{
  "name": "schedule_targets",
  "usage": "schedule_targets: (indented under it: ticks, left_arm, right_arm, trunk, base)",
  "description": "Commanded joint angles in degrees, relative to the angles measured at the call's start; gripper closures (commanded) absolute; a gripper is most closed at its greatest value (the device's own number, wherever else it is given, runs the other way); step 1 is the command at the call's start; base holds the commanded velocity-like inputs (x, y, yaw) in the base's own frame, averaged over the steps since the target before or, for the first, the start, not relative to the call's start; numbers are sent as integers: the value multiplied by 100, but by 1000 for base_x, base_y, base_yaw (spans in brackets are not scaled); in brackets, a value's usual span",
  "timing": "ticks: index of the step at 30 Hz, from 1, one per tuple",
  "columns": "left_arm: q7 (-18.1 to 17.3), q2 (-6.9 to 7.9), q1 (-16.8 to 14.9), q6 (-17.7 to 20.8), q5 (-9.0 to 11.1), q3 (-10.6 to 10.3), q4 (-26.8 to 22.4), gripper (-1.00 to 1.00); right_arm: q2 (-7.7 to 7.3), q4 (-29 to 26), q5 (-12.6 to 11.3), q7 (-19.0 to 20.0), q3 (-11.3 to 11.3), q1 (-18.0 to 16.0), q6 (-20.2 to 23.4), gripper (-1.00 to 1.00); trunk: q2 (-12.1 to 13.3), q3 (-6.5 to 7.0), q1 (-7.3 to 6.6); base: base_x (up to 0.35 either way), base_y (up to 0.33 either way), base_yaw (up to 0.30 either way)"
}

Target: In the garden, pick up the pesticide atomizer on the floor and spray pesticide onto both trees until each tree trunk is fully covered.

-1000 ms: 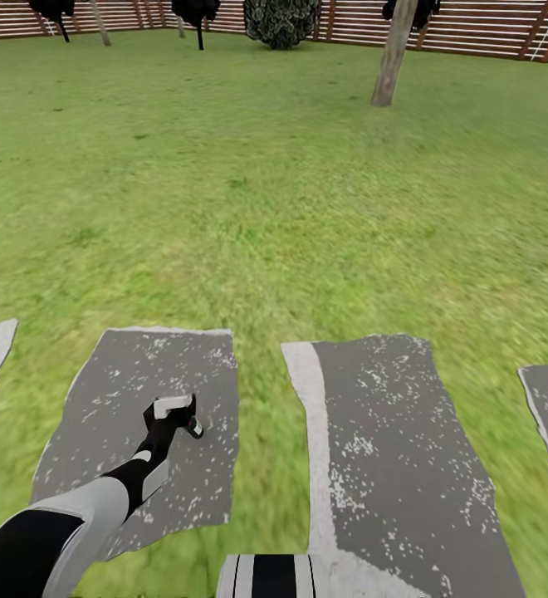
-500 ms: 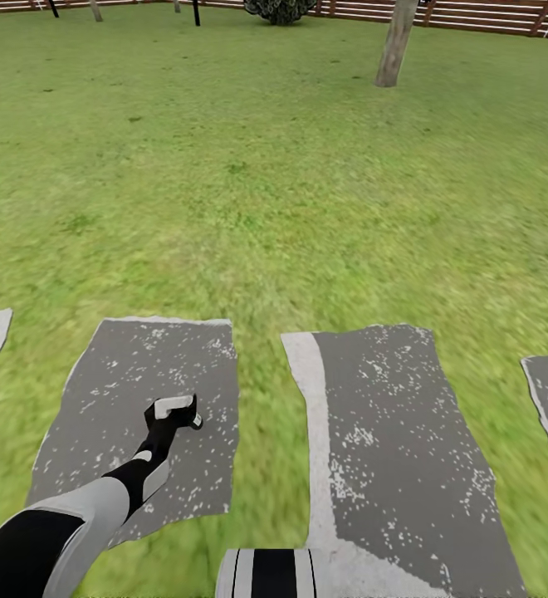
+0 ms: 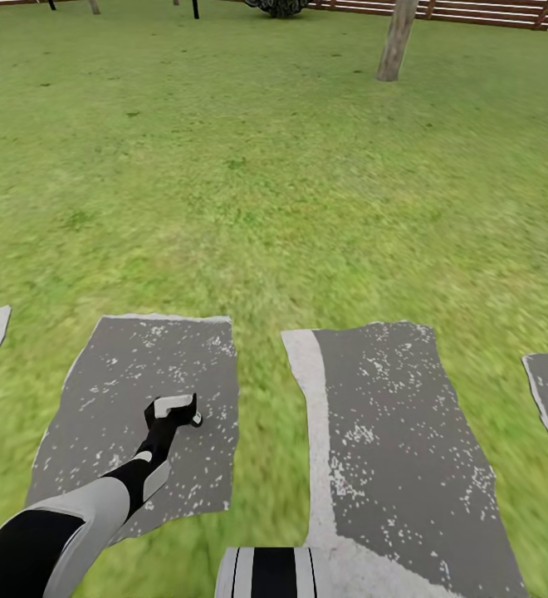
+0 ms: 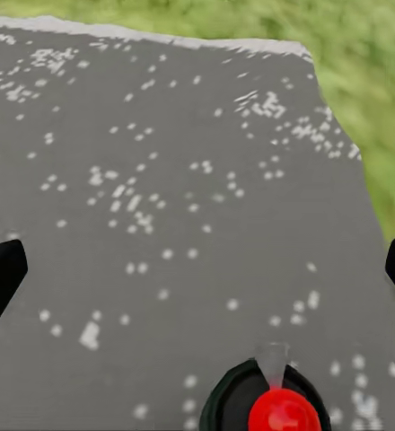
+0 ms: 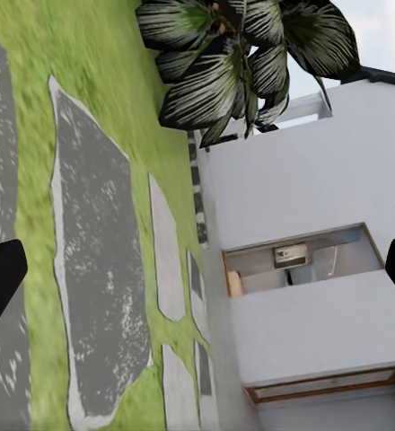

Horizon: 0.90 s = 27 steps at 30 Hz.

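Your left gripper (image 3: 177,409) hung over a grey paving slab (image 3: 124,365) at the lawn's near edge, its fingers spread wide with a red-topped object between them. To the right, a tree trunk (image 3: 394,41) stood far across the grass (image 3: 266,191) near the fence (image 3: 473,12). Your right gripper (image 5: 197,269) was wide open too, facing a white house wall (image 5: 314,180) and a palm (image 5: 242,54).

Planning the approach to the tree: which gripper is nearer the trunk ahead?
Cannot tell. The left gripper hangs over a stone slab, far short of the trunk; where the right one is relative to it isn't clear.
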Motion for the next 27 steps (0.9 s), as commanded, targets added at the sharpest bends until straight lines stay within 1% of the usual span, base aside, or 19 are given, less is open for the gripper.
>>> schedule_targets:
  ticks: [1,4,6,9,18,22,27]
  left_arm:
    - [0,0,21,-173,0,1,0,-100]
    - [1,-2,120,-460,0,-1,0,-100]
    - [1,-7,159,-569,0,-3,0,-100]
    - [0,-63,212,-752,-2,-4,0,-100]
    - [5,-151,370,-857,-8,1,0,-100]
    - [7,-163,463,-865,-9,2,-1,-100]
    - [7,-167,492,-866,-9,3,0,-100]
  right_arm:
    - [0,0,0,1,0,0,0,-100]
    - [0,0,0,2,0,0,0,-100]
    - [0,0,0,3,0,0,0,-100]
    - [4,0,0,3,0,0,0,-100]
    - [1,0,-6,3,0,0,0,-100]
    - [1,0,-8,3,0,0,0,-100]
    - [1,1,-9,3,0,0,0,-100]
  trunk:
    - [0,0,0]
    - [0,0,0]
    - [0,0,0]
    - [0,0,0]
    - [0,0,0]
    - [0,0,0]
    - [0,0,0]
  base:
    - [0,0,0]
    - [0,0,0]
    - [0,0,0]
    - [0,0,0]
    - [0,0,0]
    - [0,0,0]
    - [0,0,0]
